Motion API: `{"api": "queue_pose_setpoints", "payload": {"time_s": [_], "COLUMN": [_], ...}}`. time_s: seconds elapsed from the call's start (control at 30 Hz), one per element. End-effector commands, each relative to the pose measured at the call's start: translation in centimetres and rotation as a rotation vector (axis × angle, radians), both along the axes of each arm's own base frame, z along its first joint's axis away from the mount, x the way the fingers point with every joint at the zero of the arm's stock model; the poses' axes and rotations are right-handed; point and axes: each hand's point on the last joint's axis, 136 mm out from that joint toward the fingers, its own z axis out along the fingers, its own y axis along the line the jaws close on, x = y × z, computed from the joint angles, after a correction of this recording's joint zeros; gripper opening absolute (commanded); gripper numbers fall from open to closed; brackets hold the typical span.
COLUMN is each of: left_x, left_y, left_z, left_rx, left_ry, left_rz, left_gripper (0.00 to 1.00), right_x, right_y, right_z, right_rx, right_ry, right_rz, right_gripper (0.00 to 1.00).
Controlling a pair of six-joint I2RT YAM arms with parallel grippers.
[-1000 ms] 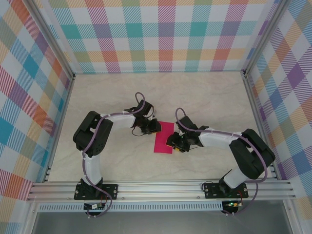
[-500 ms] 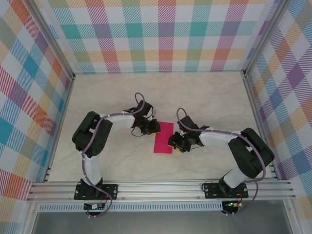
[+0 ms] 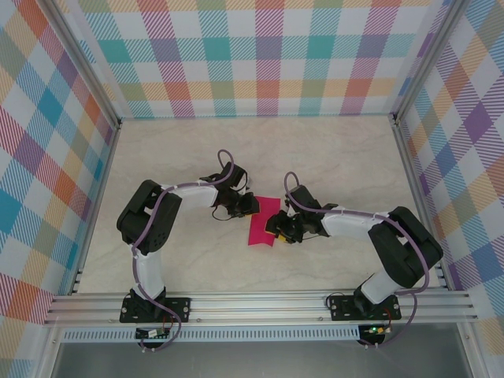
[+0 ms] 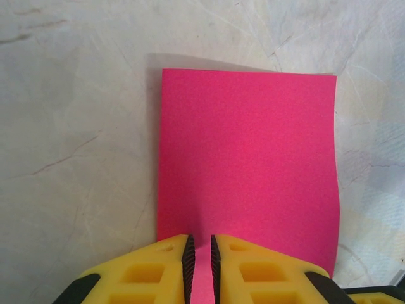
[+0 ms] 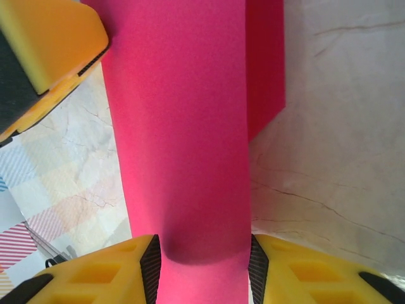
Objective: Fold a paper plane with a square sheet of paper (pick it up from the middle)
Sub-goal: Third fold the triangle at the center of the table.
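The square sheet of paper [image 3: 257, 227] is magenta-pink and lies mid-table between both arms. My left gripper [image 3: 250, 205] rests on its far-left edge. In the left wrist view the sheet [image 4: 247, 158] lies mostly flat, and the left gripper [image 4: 199, 244] has its jaws nearly together, a thin slit apart, tips on the paper's edge. My right gripper [image 3: 273, 229] sits over the sheet's right side. In the right wrist view a raised, bowed strip of paper [image 5: 183, 126] spans pad to pad in the right gripper [image 5: 202, 248], with a lower layer beside it. The left gripper's yellow finger [image 5: 44, 44] shows beyond.
The pale marble table [image 3: 260, 150] is boxed in by checked walls at the back and both sides. An aluminium rail [image 3: 260, 303] carrying both arm bases runs along the near edge. Bare tabletop lies behind and beside the arms.
My right gripper has shifted left over the sheet, carrying its right part up and over, so the paper looks narrower from above. The left gripper has stayed put.
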Motion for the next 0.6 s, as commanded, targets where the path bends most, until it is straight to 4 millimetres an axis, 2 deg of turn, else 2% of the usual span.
{"api": "queue_pose_setpoints", "payload": {"time_s": [0.0, 0.37, 0.57], "left_x": [-1.3, -1.4, -1.4], "left_y": [0.7, 0.8, 0.9], "left_z": [-0.7, -0.8, -1.0], "left_rx": [0.046, 0.058, 0.064], "left_ry": [0.018, 0.019, 0.022], "left_rz": [-0.012, -0.019, -0.023], "left_gripper": [0.19, 0.19, 0.19], "right_x": [0.8, 3.2, 3.4], "right_y": [0.8, 0.4, 1.3], "right_z": [0.7, 1.9, 1.9], "right_rx": [0.038, 0.067, 0.121], "right_ry": [-0.018, -0.067, -0.045], "right_rz": [0.007, -0.02, 0.03], "right_gripper": [0.43, 0.46, 0.46]}}
